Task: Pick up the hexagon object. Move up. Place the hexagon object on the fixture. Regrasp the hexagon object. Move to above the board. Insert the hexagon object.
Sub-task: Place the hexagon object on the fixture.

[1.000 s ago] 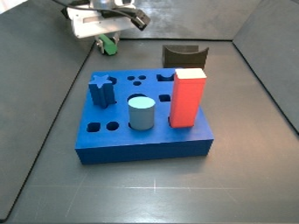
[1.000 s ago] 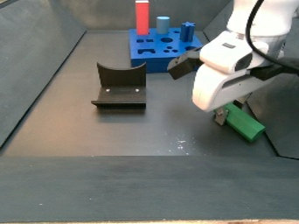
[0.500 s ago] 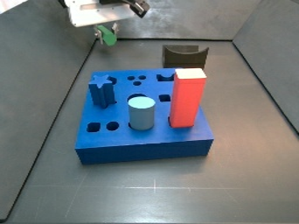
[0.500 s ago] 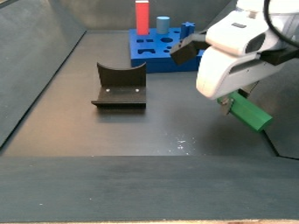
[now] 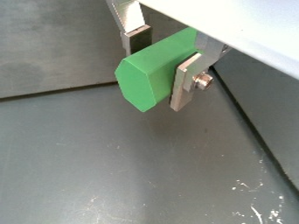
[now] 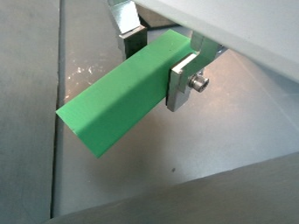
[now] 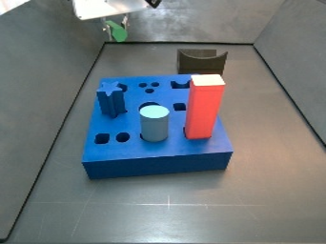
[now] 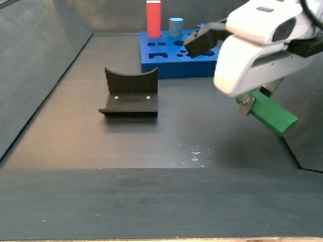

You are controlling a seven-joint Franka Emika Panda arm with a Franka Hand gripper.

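One step of the six looks done and a second is under way: the gripper (image 8: 262, 100), a white-bodied hand with flat silver finger plates, has its jaws closed on the hexagon object (image 8: 274, 115), a small matte green prism bar, and holds it clear of the dark grey tray floor (image 8: 151, 151), so pick-up is complete and the lift appears in progress. Both wrist views show the silver fingers (image 5: 187, 80) pressed against opposite flat faces of the green bar (image 6: 119, 105), gripping it near one end with most of its length sticking out beyond the plates. In a side view the gripper (image 7: 114, 25) hangs high near the far corner of the tray, behind the board. Left to do, as I judge it: set the bar on the fixture (image 8: 128, 95), a small dark brown-black bracket with a curved notch on top, regrasp it, carry it above the board and insert it. The fixture stands empty and well apart from the gripper, with open floor between them. The board (image 7: 159, 133), a thick blue square block with shaped holes, already carries a tall red rectangular block (image 7: 205, 107), a pale blue cylinder (image 7: 154, 123) and a dark blue star-shaped prism; these upright pieces are what the arm would need to steer around at insertion.
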